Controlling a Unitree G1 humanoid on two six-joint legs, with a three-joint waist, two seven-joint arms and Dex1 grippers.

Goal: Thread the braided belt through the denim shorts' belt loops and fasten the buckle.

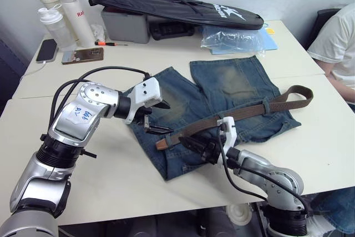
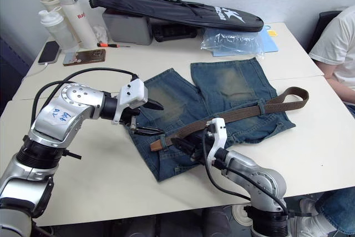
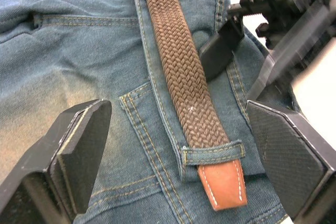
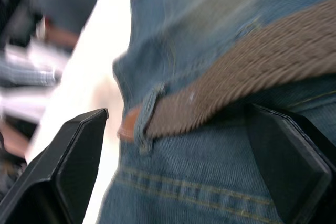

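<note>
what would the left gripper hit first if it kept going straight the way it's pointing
Probably the braided belt, lying on the denim shorts midway between the open left gripper's fingers, near its tan end under a belt loop. Depth is hard to judge.

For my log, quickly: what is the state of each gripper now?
Left gripper: open, over the braided belt, holding nothing.
Right gripper: open, holding nothing.

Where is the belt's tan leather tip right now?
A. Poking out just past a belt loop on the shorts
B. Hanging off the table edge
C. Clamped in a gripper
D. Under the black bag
A: the tan tip sticks out beyond a belt loop, between the left gripper's open fingers.
</note>
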